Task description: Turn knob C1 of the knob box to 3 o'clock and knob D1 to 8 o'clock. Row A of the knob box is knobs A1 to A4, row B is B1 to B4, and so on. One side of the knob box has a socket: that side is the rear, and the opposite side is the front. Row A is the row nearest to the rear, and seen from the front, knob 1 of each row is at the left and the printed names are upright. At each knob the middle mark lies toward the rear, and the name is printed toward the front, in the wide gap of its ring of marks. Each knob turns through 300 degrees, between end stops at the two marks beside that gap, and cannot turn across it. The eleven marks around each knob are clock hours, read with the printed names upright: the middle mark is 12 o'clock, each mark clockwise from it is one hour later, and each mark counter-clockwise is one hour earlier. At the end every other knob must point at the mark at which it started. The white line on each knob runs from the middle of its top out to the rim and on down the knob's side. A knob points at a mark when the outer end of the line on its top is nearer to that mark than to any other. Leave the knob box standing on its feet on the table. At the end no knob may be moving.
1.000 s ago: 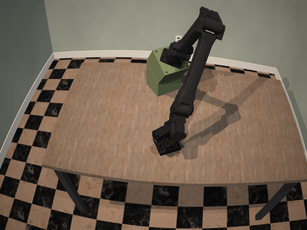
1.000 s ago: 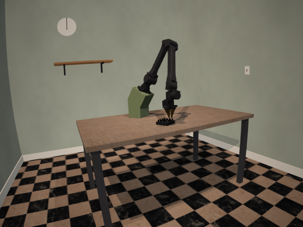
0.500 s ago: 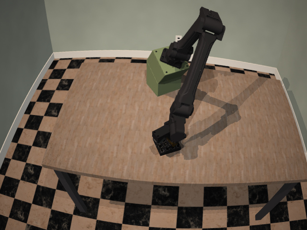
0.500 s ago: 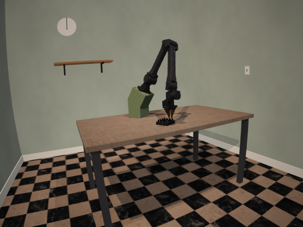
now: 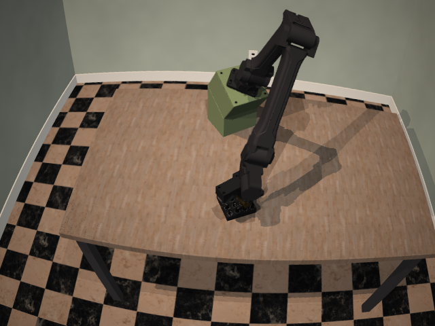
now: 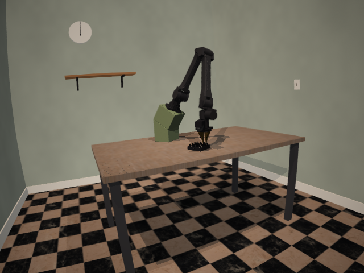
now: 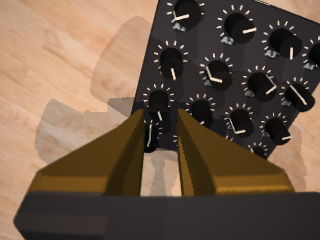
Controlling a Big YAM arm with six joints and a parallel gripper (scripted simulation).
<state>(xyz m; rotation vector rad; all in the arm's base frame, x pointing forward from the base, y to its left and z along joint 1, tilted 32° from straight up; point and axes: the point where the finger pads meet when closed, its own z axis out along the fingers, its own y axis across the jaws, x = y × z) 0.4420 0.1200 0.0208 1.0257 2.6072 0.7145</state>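
The black knob box (image 5: pixel 236 207) stands on the wooden table, a little in front of its middle; it also shows in the exterior view (image 6: pixel 198 145). In the wrist view the box (image 7: pixel 235 75) fills the upper right, with row A at the top. My gripper (image 7: pixel 160 119) (image 5: pixel 242 202) is low over the box's front left corner. Its amber fingers stand a narrow gap apart, wider than a knob. Knob D1 (image 7: pixel 150 135) lies in that gap, close beside the left finger and partly hidden by it. Knob C1 (image 7: pixel 159 102) sits just beyond the fingertips. The fingers grip nothing.
The green arm base block (image 5: pixel 233 101) (image 6: pixel 167 123) stands at the back of the table. The other knobs crowd close to the right of my fingers. The table's front edge is a short way in front of the box.
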